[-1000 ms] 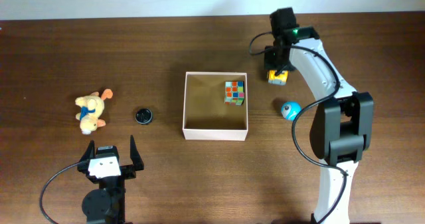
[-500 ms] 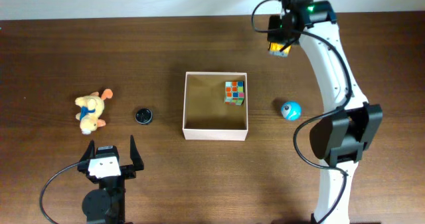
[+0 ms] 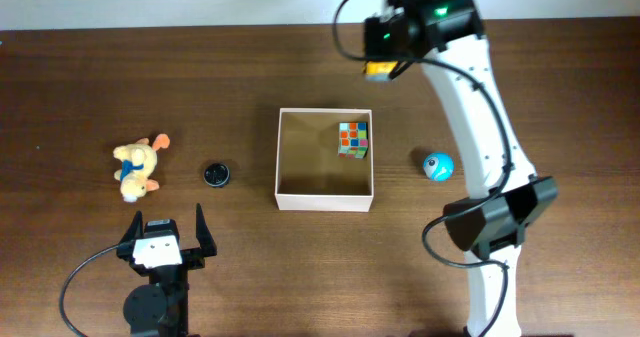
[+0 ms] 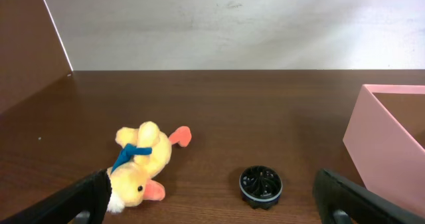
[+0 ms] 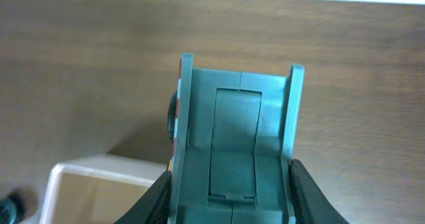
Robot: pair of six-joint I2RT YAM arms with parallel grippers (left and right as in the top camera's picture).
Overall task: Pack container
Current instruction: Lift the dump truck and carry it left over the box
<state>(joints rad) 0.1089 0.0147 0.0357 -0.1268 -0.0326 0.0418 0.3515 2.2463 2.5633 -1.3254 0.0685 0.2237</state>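
The container [image 3: 325, 199] is a square shallow box with white walls and a tan inside, at the table's middle. A colourful puzzle cube [image 3: 353, 138] lies in its back right corner. My right gripper [image 3: 384, 49] hangs in the air behind the container, shut on a small yellow toy [image 3: 379, 71]. The right wrist view shows the toy's teal face [image 5: 236, 144] between the black fingers [image 5: 163, 197], with a container corner [image 5: 80, 174] below. My left gripper [image 3: 165, 235] rests open at the front left, holding nothing.
A yellow plush duck [image 3: 137, 167] and a black round disc [image 3: 217, 174] lie left of the container; both show in the left wrist view, duck [image 4: 143, 164] and disc [image 4: 260, 185]. A blue ball [image 3: 436, 165] sits right of the container.
My right gripper has lifted the yellow toy from the table beside the container's back right corner and carried it back and to the left. The left arm has stayed still.
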